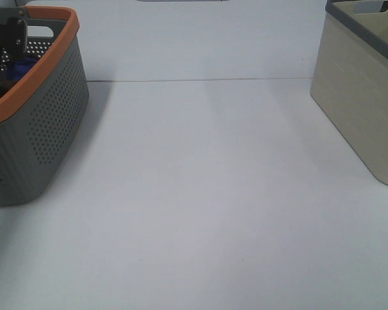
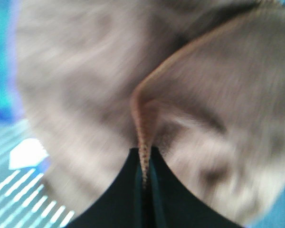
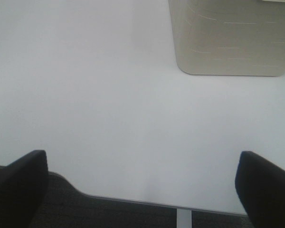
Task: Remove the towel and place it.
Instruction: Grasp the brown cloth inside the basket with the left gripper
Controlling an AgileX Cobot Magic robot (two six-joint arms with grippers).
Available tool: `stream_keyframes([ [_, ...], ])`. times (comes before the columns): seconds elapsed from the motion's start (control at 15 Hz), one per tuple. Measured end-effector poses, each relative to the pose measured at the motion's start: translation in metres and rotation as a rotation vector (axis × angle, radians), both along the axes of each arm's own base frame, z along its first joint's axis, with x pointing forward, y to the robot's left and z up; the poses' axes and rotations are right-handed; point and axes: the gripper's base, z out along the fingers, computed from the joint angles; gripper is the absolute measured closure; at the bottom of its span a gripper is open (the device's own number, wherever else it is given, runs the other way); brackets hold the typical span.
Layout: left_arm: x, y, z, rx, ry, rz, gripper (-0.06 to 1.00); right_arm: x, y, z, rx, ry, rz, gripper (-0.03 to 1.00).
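Standing by a plain white worktop [image 1: 200, 194], matte, w/ a white wall [image 1: 200, 39] rising at its far edge. At left sits a grey perforated basket [image 1: 52, 123] w/ orange rim; at right, a beige bin [image 1: 355, 110] w/ grey rim. Dark grey floor [image 3: 109, 213] shows past the near edge. L fingers [image 2: 128, 190] are down in the basket, pinched together on a fold of the brown towel [image 2: 85, 71], blue cloth [image 1: 18, 70] beside it. R fingers [image 3: 19, 185] hang wide apart above the worktop's near edge.
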Motion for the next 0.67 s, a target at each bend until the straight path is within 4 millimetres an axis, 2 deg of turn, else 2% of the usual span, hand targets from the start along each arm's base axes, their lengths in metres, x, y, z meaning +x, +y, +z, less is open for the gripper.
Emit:
stream_keyframes([
  [0.13,-0.012,0.001,0.048,0.006,-0.102,0.029,0.94,0.0,0.0,0.0,0.0,0.0,0.0,0.0],
  [0.2,-0.028,0.002,0.089,-0.011,-0.182,0.065,0.94,0.0,0.0,0.0,0.0,0.0,0.0,0.0],
  [0.27,-0.042,0.001,0.117,-0.029,-0.242,0.093,0.94,0.0,0.0,0.0,0.0,0.0,0.0,0.0],
  [0.4,-0.068,0.001,0.159,-0.06,-0.33,0.124,0.94,0.0,0.0,0.0,0.0,0.0,0.0,0.0],
  [0.67,-0.123,-0.001,0.23,-0.093,-0.517,0.122,0.94,0.0,0.0,0.0,0.0,0.0,0.0,0.0],
])
